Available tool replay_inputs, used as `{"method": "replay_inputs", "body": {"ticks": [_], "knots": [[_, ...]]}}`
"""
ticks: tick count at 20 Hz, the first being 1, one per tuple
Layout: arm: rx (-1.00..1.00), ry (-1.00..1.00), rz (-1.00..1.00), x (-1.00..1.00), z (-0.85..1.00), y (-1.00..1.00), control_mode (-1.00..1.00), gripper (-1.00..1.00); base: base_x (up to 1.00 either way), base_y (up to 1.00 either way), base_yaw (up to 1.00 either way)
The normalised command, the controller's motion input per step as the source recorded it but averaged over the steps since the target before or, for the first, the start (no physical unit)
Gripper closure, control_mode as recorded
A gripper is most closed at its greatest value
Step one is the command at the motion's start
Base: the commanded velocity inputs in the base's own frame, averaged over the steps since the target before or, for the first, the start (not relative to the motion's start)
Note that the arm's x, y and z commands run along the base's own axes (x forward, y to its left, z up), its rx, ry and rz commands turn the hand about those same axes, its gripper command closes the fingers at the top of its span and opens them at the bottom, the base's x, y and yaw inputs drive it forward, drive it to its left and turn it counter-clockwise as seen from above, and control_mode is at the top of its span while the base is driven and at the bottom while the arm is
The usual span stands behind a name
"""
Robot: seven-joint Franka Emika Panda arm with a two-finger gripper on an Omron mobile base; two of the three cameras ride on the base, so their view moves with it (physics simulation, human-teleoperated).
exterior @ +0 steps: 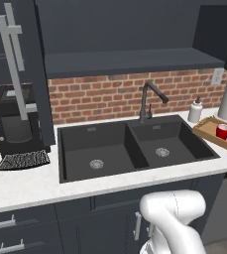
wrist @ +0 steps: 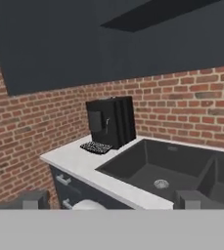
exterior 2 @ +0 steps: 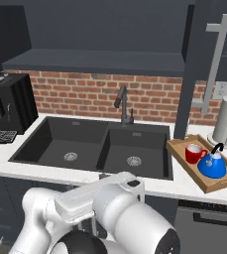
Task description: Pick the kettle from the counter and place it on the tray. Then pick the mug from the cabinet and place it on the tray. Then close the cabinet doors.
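1. The kettle [exterior 2: 212, 165] and the mug [exterior 2: 194, 153] are seen side by side in the tray [exterior 2: 184, 158] on the counter [exterior 2: 194, 186], right of the sink [exterior 2: 92, 149].
2. Both cabinet doors [exterior 2: 197, 64] are judged open.
3. The end effector [wrist: 111, 200] is spread apart, gripping nothing.
4. A door's outer face should be pushed squarely, clear of the bar handle [exterior 2: 215, 59].
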Motion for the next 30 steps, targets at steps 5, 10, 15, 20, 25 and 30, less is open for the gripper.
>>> {"method": "replay_inputs", "body": {"ticks": [5, 10, 15, 20, 25, 30], "knots": [[0.13, -0.07, 0.00, 0.49, 0.00, -0.49, -1.00, -1.00, 0.00, 0.00, 0.00], [0.14, -0.06, 0.00, 0.49, 0.00, -0.40, -1.00, -1.00, 0.00, 0.00, 0.00], [0.11, -0.03, 0.00, 0.23, 0.00, -0.44, -1.00, -1.00, 0.00, 0.00, 0.00], [0.09, 0.00, -0.02, 0.01, 0.13, -0.45, -1.00, -1.00, 0.00, 0.00, 0.00], [0.05, 0.00, -0.08, 0.00, 0.25, -0.38, -1.00, -1.00, 0.00, 0.00, 0.00], [0.03, 0.00, -0.09, 0.00, 0.27, -0.31, -1.00, -1.00, 0.00, 0.00, 0.00]]}}
